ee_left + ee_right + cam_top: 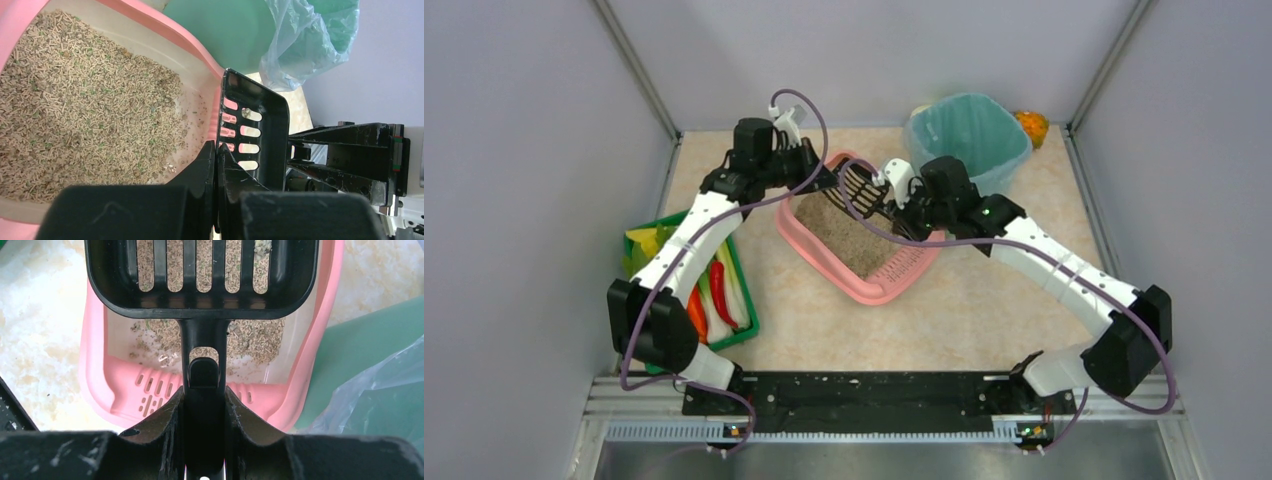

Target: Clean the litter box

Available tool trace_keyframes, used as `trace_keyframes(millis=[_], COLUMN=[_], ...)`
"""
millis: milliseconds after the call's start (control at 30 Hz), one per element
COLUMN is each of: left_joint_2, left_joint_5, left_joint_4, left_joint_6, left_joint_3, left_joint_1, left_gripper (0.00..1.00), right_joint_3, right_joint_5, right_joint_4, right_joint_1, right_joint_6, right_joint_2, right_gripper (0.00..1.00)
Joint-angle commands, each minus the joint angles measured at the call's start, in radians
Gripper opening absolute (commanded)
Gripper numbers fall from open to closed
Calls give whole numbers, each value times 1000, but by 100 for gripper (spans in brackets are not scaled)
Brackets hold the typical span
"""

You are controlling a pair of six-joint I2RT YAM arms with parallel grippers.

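- The litter box is one shallow pink plastic tray with rounded corners and a slotted ledge at its near end. It sits diagonally in the middle of the worktop, between the green tray and the bin.
- The litter is loose, grainy little beige pellets with a few green flecks. It's thin by one wall, where smooth bare plastic shows.
- There's one black plastic scoop with a boxy head. I count five long slots in the right wrist view, and it's held over the litter.
- The right claw is clamped tight on the scoop's handle.
- The left claw has its fingers squeezed together on the thin black edge of the scoop head, above the box.
- The one bin is tall and teal with a thin crinkly plastic liner, just behind the box.
- The one green tray at left holds red, orange and white bits.
- The worktop is beige and marbled, with plain pale grey walls on three sides.
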Motion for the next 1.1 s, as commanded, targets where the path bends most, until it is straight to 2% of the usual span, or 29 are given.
trace_keyframes(millis=[0, 233, 400, 533, 600, 767, 833, 867, 967, 1067], left_joint_2=[1, 18, 33, 39, 43, 50, 50, 45, 16, -33], left_joint_5=[27, 75, 102, 119, 129, 144, 131, 121, 73, -30], left_joint_4=[30, 32, 31, 33, 32, 32, 27, 24, 14, -27], left_joint_6=[-49, -118, -154, -173, -181, -186, -181, -180, -163, -107], left_joint_3=[43, 30, 29, 29, 29, 29, 29, 31, 40, 67], left_joint_1=[31, 60, 62, 63, 63, 65, 67, 70, 89, 121], left_gripper=[0, 0, 0, 0, 0, 0, 1, 7, 34, 53], right_joint_3=[-30, -148, -243, -269, -268, -261, -252, -243, -199, -115], right_joint_5=[-34, -87, -102, -113, -122, -132, -134, -133, -100, -52], right_joint_4=[100, 234, 364, 405, 408, 415, 409, 403, 339, 214], right_joint_1=[15, 14, 15, 15, 15, 15, 15, 15, 15, 15], right_joint_6=[16, -2, -4, -1, 0, 7, 9, 9, 11, 0], right_joint_2=[-74, -209, -299, -325, -329, -337, -338, -337, -319, -268], right_gripper=[10, 26, 30, 31, 28, 2, 0, 0, 0, 0])
